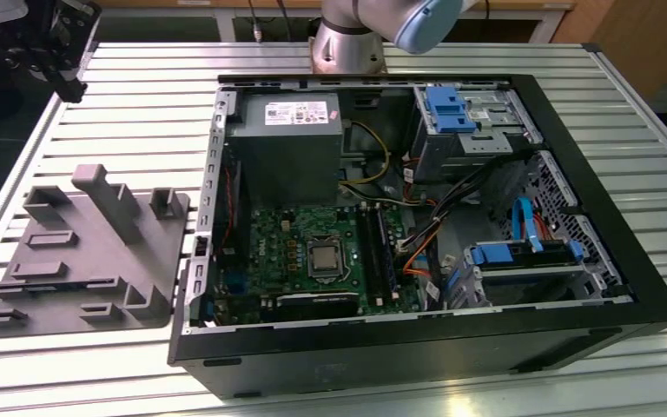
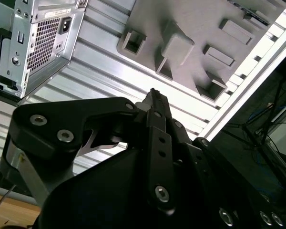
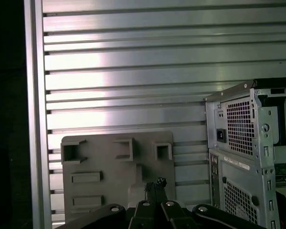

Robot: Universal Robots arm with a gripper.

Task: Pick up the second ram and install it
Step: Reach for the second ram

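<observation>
- Second ram: the best candidate is the thin dark strip standing on edge in the long holder of the grey tray. I cannot tell whether it is this stick or another one.
- Gripper: in the first wrist view the two fingertips sit drawn together with only a hairline between them. Nothing is seen clamped, so I judge it closed and empty.
- Beneath the tips: the grey holder tray lies on the slatted counter. Its long holder has a thin dark stick in it. The case's rear wall stands just beside it.
- Key relation, exterior view: the slots lie at 3 o'clock from the tray, well apart, beyond the case wall. The slots' long axis runs roughly 12 to 6 o'clock, and they sit at 3 o'clock of the processor.
- Judgement: the candidate lies in the tray itself, not toward the case interior.
- Hidden or unclear: the gripper body covers one end of the tray in the first wrist view. Orange cables crowd the slots. Chips and label are too small to make out.
</observation>
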